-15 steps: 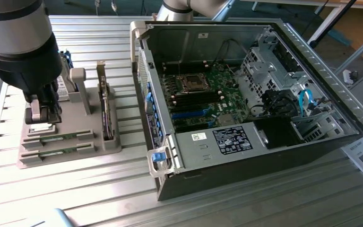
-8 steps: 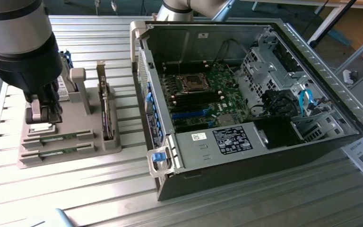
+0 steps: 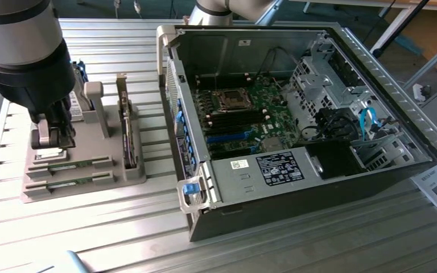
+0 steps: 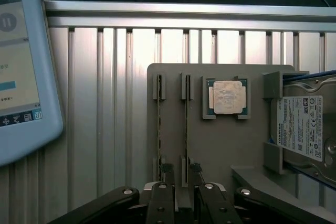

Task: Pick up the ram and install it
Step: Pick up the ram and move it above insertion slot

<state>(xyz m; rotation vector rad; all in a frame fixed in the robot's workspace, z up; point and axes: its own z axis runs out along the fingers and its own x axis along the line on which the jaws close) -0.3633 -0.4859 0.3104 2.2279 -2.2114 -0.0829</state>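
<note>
Arm: a grey and black arm (image 3: 21, 57) stands over the desk's edge at the exterior view's left and points down at the holder.
Jaws: apart and gripping nothing. The dark fingertips (image 4: 167, 169) hang just over one end of the holder, one on each side of the ram's end.
Holder: a flat grey tray (image 3: 82, 191) (image 4: 220, 145) lies near the desk's edge at the exterior view's left.
Ram: a thin green stick (image 3: 70, 166) (image 4: 186, 124) stands on edge in a slot of the holder. It is the stick nearer the chip.
Second stick: a matching green strip (image 3: 70, 182) (image 4: 159, 124) sits in the next slot, parallel to the ram.
Chip: a square silver chip (image 4: 229, 97) sits in a recess just beside the ram.
Hard drive: a silver drive with a white label (image 3: 130, 133) (image 4: 302, 124) is held in brackets along the holder's far side in the exterior view.
Computer: a case (image 3: 211, 51) lies on its side on the middle of the desk, its green board (image 3: 260, 108) facing up.
Desk: ribbed bare metal (image 3: 295, 250) (image 4: 105, 103).
Screen: a pale-framed touch screen (image 4: 21, 66) is beyond the second stick, apart from the holder.
</note>
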